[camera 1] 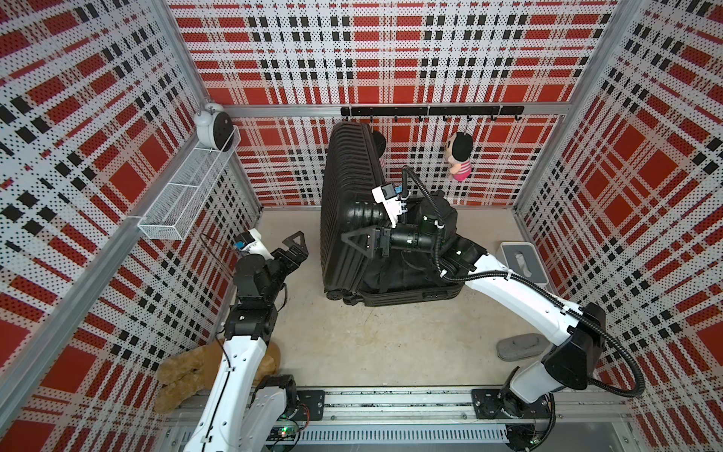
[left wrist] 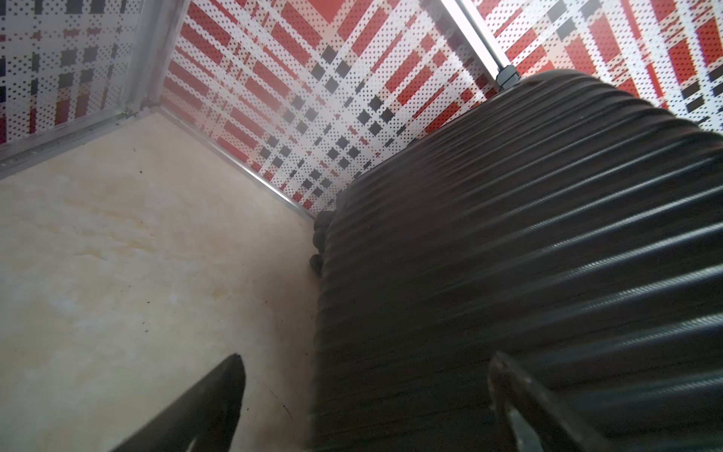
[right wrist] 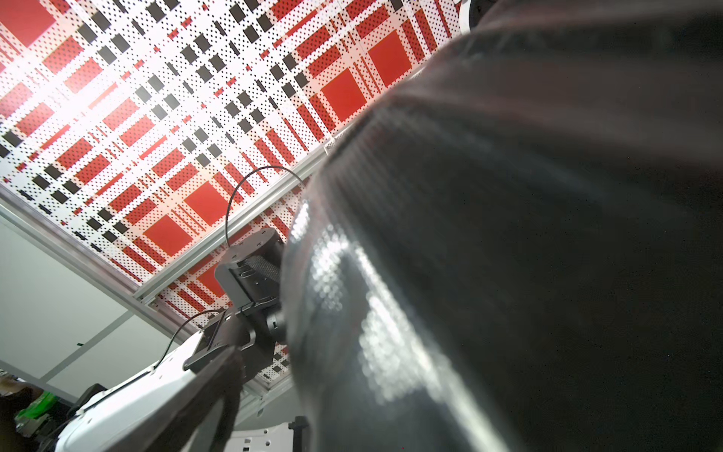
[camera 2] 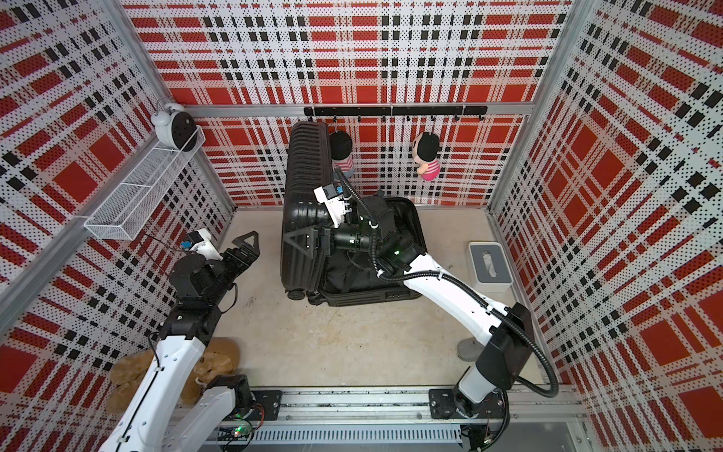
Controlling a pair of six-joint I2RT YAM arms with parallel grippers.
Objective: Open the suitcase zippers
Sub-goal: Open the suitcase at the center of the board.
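Observation:
The black ribbed suitcase point(camera 1: 348, 176) point(camera 2: 305, 176) is open at the back middle of the floor. One shell stands upright, and the other shell point(camera 1: 407, 297) lies flat, showing black lining. Against the black shells I cannot make out the zippers. My right gripper point(camera 1: 354, 242) point(camera 2: 299, 240) is open, its jaws straddling the upright shell's front edge. One of its fingers point(right wrist: 211, 391) stands clear of the glossy shell point(right wrist: 508, 235), and the other is hidden. My left gripper point(camera 1: 293, 244) point(camera 2: 248, 242) point(left wrist: 364, 375) hangs open left of the ribbed shell point(left wrist: 508, 254), holding nothing.
Two plush dolls point(camera 1: 459, 156) point(camera 2: 342, 152) hang from a black hook rail point(camera 1: 430, 110) on the back wall. A wire shelf point(camera 1: 187, 195) with an alarm clock point(camera 1: 213, 125) juts from the left wall. A grey tissue box point(camera 1: 524, 260), a grey slipper point(camera 1: 520, 346) and brown plush slippers point(camera 1: 184, 371) lie on the floor.

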